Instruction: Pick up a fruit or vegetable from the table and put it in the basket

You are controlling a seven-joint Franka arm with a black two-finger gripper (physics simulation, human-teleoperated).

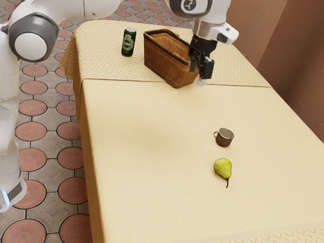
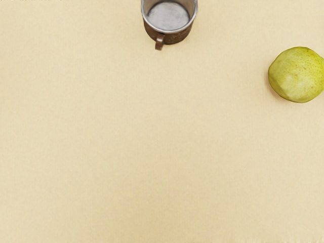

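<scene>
Nearest me, toward the exterior view's right, the green pear sits on the cream tablecloth, its dark stem pointing to the near side. So the fruit is on the table, outside the basket. In the wrist view one side of it is cut off by the picture's edge.

A little farther off, near the pear but apart from it, stands a small metal mug, brown outside and grey inside, its handle toward the exterior view's left. The wrist view looks down into it, though part of its rim is cut away.

Well beyond the mug, the black gripper hangs in the air. Whether its jaws are spread or pressed together I can't tell from here; they are dark and overlap one another. The gripper hides one end of the brown wicker basket behind it. I can't say whether it touches the basket, and the basket's inside is hard to make out.

To the exterior view's left of the basket, just beside it, a dark green can stands upright, its label too small to read. The white arm comes in from that side and runs partly out of sight along the top.
</scene>
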